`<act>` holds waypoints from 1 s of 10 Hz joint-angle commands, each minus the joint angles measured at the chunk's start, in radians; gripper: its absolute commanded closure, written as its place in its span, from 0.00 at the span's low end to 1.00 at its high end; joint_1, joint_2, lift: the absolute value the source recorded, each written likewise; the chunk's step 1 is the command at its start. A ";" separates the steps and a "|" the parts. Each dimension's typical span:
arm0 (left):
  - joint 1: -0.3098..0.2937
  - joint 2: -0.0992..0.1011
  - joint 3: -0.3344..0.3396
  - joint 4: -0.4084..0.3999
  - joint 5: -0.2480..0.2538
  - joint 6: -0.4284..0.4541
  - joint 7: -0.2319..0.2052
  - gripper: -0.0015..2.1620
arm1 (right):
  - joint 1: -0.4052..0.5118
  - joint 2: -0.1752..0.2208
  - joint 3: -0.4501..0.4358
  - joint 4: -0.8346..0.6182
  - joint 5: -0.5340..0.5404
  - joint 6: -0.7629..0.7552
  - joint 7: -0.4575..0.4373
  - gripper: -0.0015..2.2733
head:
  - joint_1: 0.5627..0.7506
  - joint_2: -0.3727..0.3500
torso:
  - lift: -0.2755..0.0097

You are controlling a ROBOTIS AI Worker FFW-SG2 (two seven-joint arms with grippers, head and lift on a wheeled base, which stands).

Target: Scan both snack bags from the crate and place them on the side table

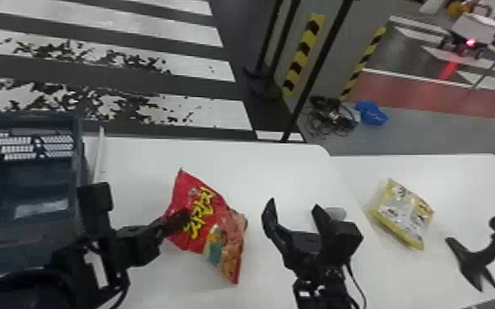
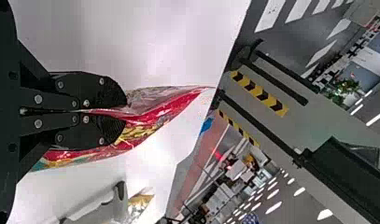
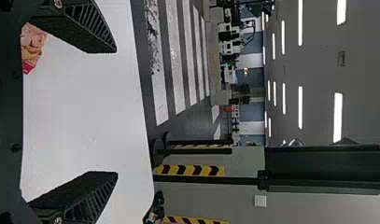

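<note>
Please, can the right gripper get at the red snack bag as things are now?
Probably yes. The right gripper is open beside the red snack bag, with only bare white table between them. The left gripper holds the bag's far side, so the near edge looks free.

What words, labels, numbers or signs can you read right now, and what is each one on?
None that I can quote.
Red snack bag: big yellow lettering, too blurred to read with certainty.
Yellow snack bag on the side table: small print, too small and blurred to read.
Yellow-and-black striped markings beyond the tables: hazard stripes, no words that I can make out.
</note>
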 commanded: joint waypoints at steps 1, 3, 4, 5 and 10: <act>-0.011 -0.003 -0.027 0.029 -0.012 -0.022 0.002 0.99 | -0.003 0.000 0.002 0.000 -0.003 0.000 0.000 0.02 | 0.70 0.03 | 0.63; -0.020 -0.003 -0.060 0.029 -0.029 -0.022 -0.003 0.88 | -0.006 -0.002 0.004 0.000 -0.004 0.000 0.000 0.02 | 0.70 0.03 | 0.63; -0.020 -0.003 -0.077 0.029 -0.029 -0.028 -0.004 0.46 | -0.006 -0.002 0.005 0.000 -0.006 0.000 0.000 0.02 | 0.70 0.03 | 0.63; -0.020 -0.003 -0.090 0.020 -0.030 -0.025 0.002 0.00 | -0.006 -0.003 0.005 0.000 -0.010 0.000 0.000 0.02 | 0.70 0.03 | 0.63; 0.029 -0.003 -0.117 -0.180 -0.323 -0.004 0.071 0.01 | -0.004 -0.008 0.005 -0.001 -0.010 -0.003 0.000 0.02 | 0.70 0.03 | 0.63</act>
